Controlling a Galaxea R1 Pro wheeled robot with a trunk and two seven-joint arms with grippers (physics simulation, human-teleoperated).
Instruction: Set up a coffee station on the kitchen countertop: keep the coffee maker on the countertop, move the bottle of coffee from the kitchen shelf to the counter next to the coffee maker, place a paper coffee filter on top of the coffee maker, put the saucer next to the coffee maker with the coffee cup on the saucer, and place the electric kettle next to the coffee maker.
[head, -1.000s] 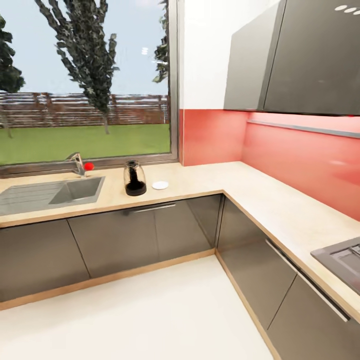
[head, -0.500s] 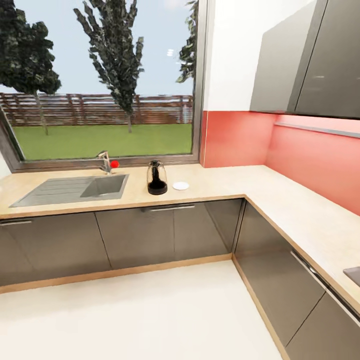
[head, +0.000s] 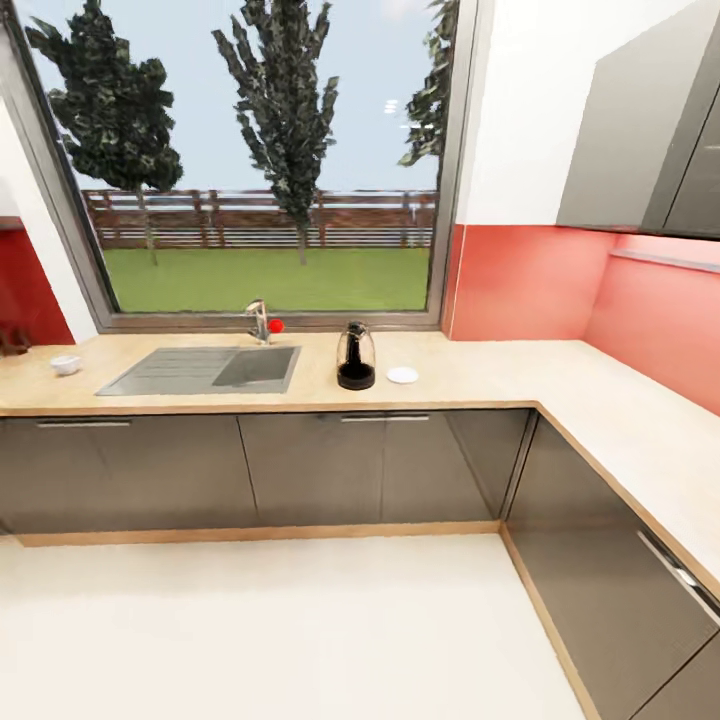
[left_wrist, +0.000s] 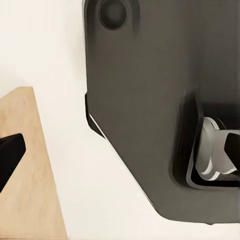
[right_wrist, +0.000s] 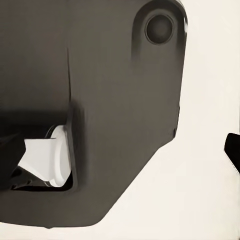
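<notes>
I'm on approach, nothing carried that I can see. The dark glass pot (head: 355, 357) stands mid-counter beside the sink (head: 205, 370), saucer (head: 402, 375) just beside it, a cup (head: 65, 364) near the counter's left end. I can't tell either gripper's opening. Next, I judge, roll closer.

Sink (head: 205, 371) and faucet (head: 258, 321) below the window (head: 270, 160)

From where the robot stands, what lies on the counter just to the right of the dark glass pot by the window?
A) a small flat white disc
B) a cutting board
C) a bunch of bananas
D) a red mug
A: in the head view a small flat white disc lies on the countertop close beside the dark glass pot, on the side away from the sink.
</notes>
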